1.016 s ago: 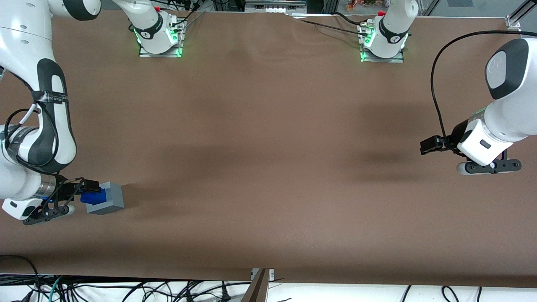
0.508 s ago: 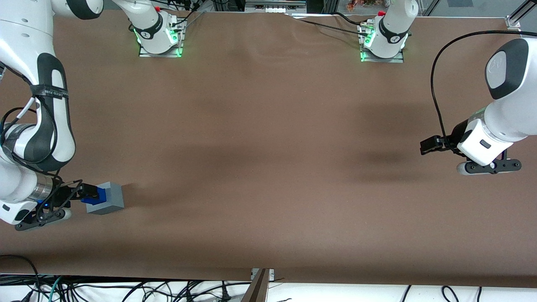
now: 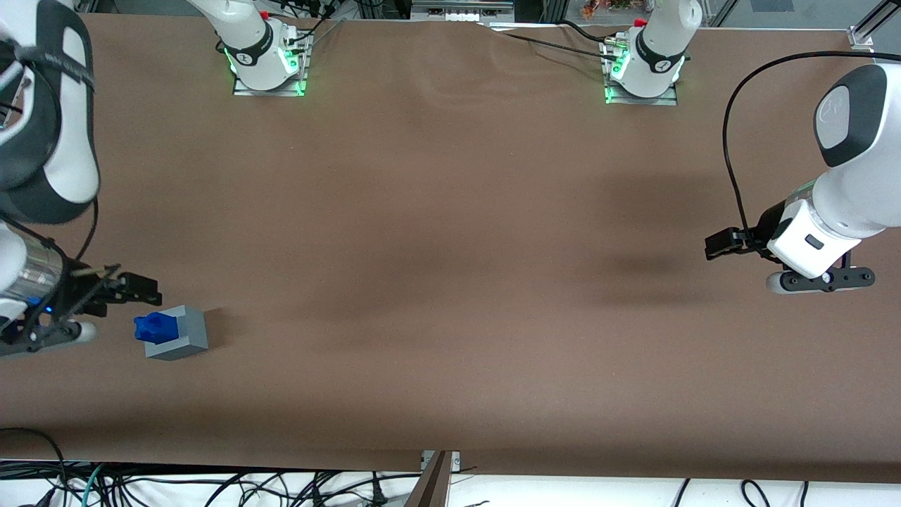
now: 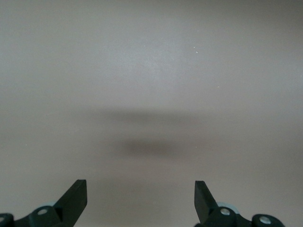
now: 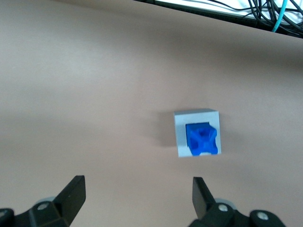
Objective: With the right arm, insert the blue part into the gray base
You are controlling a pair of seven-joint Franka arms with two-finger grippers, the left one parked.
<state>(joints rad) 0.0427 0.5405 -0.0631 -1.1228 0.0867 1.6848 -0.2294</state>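
Your gripper (image 3: pixel 137 287) hangs above the table at about ten o'clock from the base (image 3: pixel 179 333), with its fingers spread wide and holding nothing. In the wrist view the fingertips (image 5: pixel 73 191) stand well apart with only bare table between them. The blue part (image 3: pixel 154 326) sits in the top of the base, its knobbly top poking up and leaning toward the working arm's end. In the wrist view the blue part (image 5: pixel 203 139) fills the recess of the base (image 5: pixel 182 137), so you can judge the insertion as done or nearly so. To finish well, lift straight up and away, keep the fingers clear of the part's top, and avoid nudging the base. If it looks tilted, press down gently with closed fingers.
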